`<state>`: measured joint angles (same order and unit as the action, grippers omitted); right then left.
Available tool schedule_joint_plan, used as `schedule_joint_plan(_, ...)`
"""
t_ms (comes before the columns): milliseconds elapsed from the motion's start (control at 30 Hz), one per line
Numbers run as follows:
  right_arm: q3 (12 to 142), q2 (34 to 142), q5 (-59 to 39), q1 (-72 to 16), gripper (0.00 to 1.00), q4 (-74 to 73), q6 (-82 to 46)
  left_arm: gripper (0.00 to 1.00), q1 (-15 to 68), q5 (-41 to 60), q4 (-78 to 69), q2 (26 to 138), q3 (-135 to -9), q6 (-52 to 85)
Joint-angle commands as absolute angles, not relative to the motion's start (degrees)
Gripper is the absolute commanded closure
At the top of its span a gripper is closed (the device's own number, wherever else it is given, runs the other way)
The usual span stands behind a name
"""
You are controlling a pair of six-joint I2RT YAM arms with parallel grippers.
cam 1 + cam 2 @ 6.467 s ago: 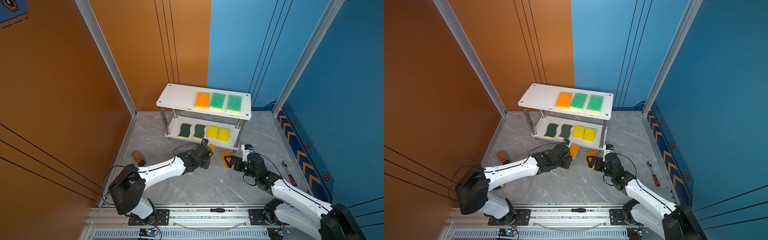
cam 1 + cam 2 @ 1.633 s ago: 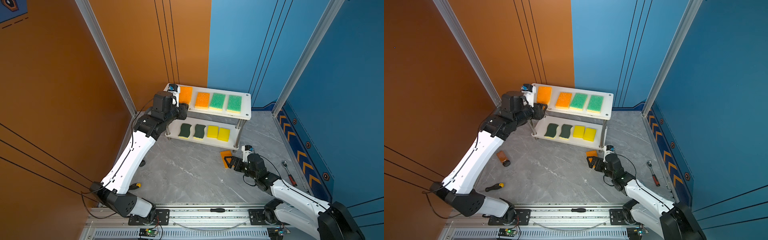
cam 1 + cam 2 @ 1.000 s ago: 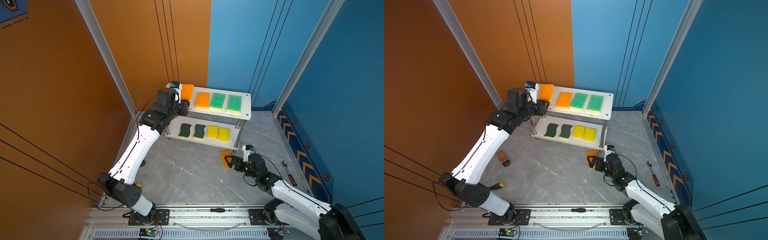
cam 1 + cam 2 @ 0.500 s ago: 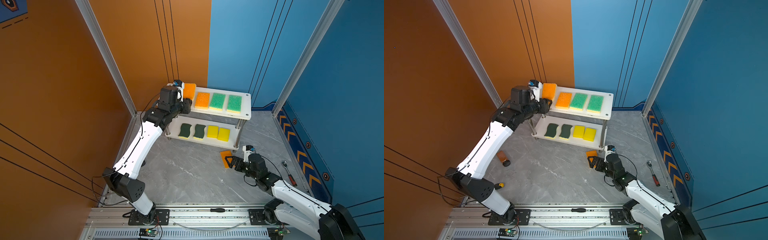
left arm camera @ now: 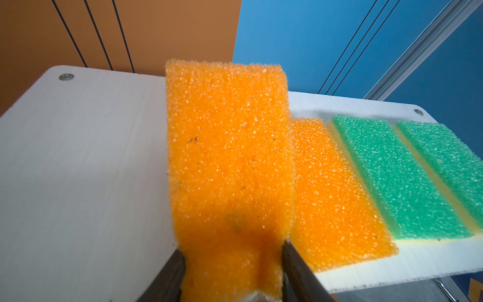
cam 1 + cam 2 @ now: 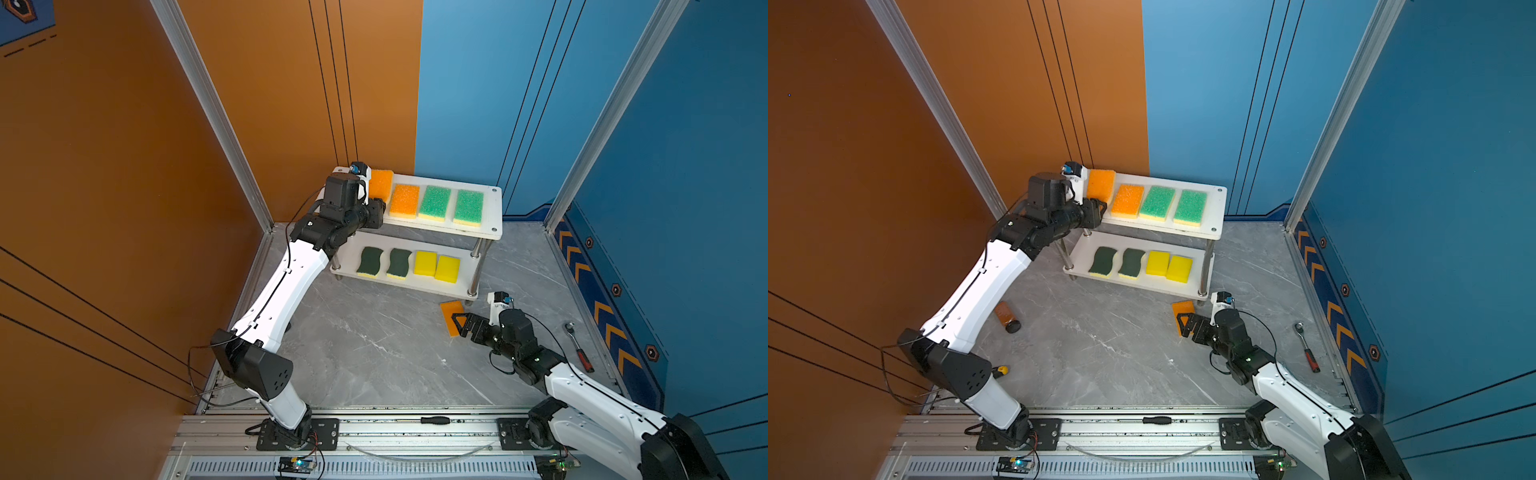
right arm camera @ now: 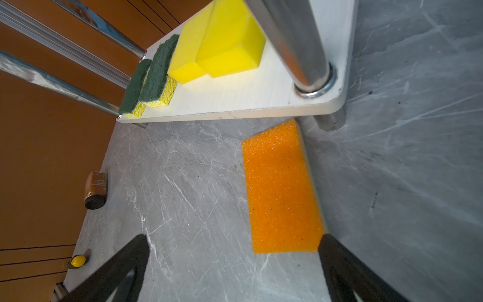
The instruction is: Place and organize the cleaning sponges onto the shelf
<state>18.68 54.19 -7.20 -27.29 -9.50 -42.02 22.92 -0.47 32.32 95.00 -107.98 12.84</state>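
Observation:
My left gripper (image 5: pixel 232 255) is shut on an orange-topped sponge (image 5: pixel 227 157), pinching its near end. It holds the sponge tilted over the left part of the shelf's top board (image 6: pixel 492 199), right beside another orange sponge (image 6: pixel 404 200) and two light-green ones (image 6: pixel 434 202). Two dark-green sponges (image 6: pixel 370 262) and two yellow ones (image 6: pixel 425 262) lie on the lower board. A third orange sponge (image 7: pixel 279 188) lies on the floor by the shelf's front right post. My right gripper (image 7: pixel 232 239) stands open low over the floor, one finger at that sponge's near corner.
A brown bottle (image 6: pixel 1007 316) lies on the floor under the left arm, with a yellow-handled tool (image 6: pixel 1000 370) near the wall. A ratchet wrench (image 6: pixel 577 345) lies at the right wall. A screwdriver (image 6: pixel 434 419) rests on the front rail. Walls close in behind the shelf.
My left gripper has carried the orange sponge up from near the floor to over the top board, closer to the row of sponges. The right arm has not moved.

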Motion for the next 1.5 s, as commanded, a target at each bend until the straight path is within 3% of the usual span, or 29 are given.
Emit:
schedule_joint_plan(0,17.6,53.0,-5.9,-26.8,0.00,-8.1,-42.0,0.49,22.4,-0.6,31.4,95.9,-110.5,11.9)
schedule_joint_plan(1467,17.1,52.6,-5.9,-26.5,0.00,-8.4,-42.7,0.47,21.6,0.4,32.8,93.6,-108.1,11.9)
